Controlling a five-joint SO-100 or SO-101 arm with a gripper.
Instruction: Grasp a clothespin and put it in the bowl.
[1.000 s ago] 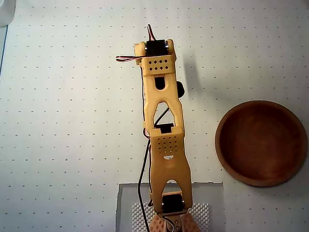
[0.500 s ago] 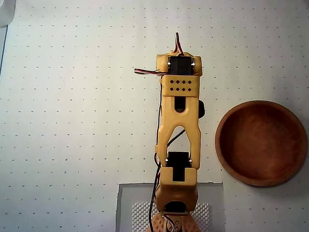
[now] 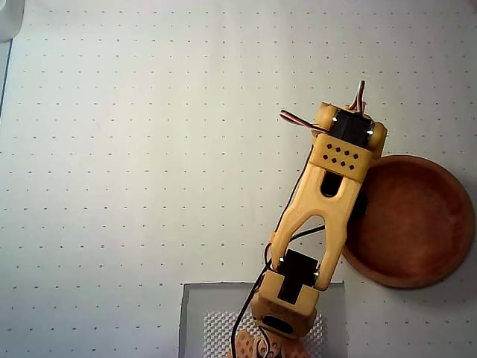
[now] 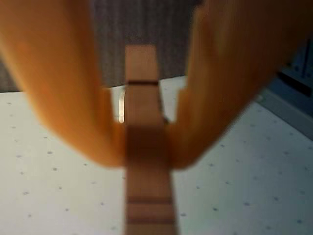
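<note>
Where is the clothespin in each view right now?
Overhead view: the small reddish-brown wooden clothespin is not visible; the yellow arm covers whatever the pincer carries.
Wrist view: the clothespin runs vertically through the picture's centre, pinched between the two blurred orange fingers.
Shared landmark: the white dotted table surface.

gripper (image 4: 146, 147): blurred in wrist view; we can't see it overhead.
bowl (image 3: 417, 224): left rim hidden under arm (image 3: 320, 201).
clothespin (image 4: 146, 122): bottom end cut off.

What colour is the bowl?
Reddish-brown wood, the bowl shows best in the overhead view.
</note>
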